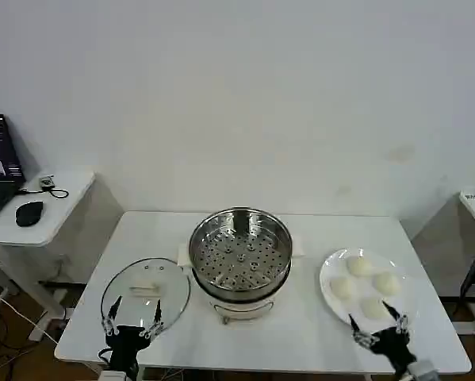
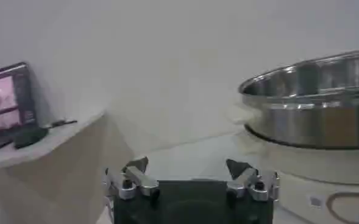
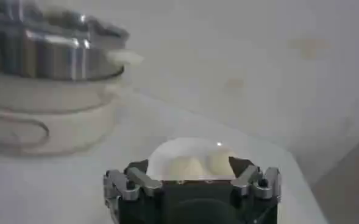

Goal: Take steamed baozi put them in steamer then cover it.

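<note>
At the near right corner of the white bench (image 1: 300,333), the right hand (image 1: 377,321) hovers with fingers spread, just short of the flat white plate (image 1: 329,274) carrying four cream-white steamed baozi (image 1: 358,265). Beyond it, at the bench's middle, stands the round shiny stainless-steel steamer (image 1: 240,252) on its white base, perforated tray bare. The left hand (image 1: 132,317), also spread, holds nothing at the near left edge, its tips over the round glass lid (image 1: 145,289) lying flat beside the steamer.
</note>
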Controlling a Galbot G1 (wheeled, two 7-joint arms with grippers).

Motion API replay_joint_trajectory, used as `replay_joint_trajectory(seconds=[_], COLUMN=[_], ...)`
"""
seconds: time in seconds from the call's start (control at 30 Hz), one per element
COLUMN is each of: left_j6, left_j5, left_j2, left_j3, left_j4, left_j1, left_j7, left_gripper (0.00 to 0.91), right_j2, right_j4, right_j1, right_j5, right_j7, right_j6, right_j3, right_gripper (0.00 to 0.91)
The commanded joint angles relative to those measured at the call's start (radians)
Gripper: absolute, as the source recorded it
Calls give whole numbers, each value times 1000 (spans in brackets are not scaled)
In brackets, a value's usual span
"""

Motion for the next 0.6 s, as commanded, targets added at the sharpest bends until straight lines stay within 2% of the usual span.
replay_joint_trajectory(seconds=[0.03, 0.13, 0.2, 0.27, 0.37, 0.4, 0.47, 0.5, 0.53, 0.57, 0.6], left_j6=[22, 13, 13, 11, 7, 6, -5, -13, -14, -14, -16], left_j5=[7, 9, 12, 14, 23, 31, 49, 61, 62, 62, 64], left_j2=[3, 9, 6, 4, 1, 0, 1, 2, 1, 1, -2], left_j3=[-17, -17, -16, -16, -14, -15, -16, -17, -19, -19, -22], left_j4=[-6, -8, -8, -9, -10, -10, -8, -5, -6, -7, -8], left_j1=[-20, -20, -22, -23, -20, -17, -14, -11, -9, -8, -7], left_j7=[73, 81, 82, 85, 88, 89, 93, 94, 94, 93, 94], left_gripper=[907, 907, 907, 907, 907, 907, 907, 907, 907, 907, 907], right_j2=[-213, -320, -382, -459, -546, -577, -597, -607, -609, -608, -601], right_j4=[-70, -129, -170, -219, -300, -362, -436, -484, -548, -583, -639], right_j1=[118, 187, 239, 323, 495, 589, 713, 821, 974, 1021, 1140], right_j5=[-93, -153, -219, -264, -304, -331, -348, -353, -342, -336, -307], right_j7=[-196, -310, -390, -482, -563, -598, -630, -658, -705, -726, -759], right_j6=[-95, -103, -73, -50, -12, 5, 15, 43, 75, 93, 138], right_j3=[106, 102, 64, 1, -139, -236, -387, -478, -600, -671, -802], right_gripper=[907, 907, 907, 907, 907, 907, 907, 907, 907, 907, 907])
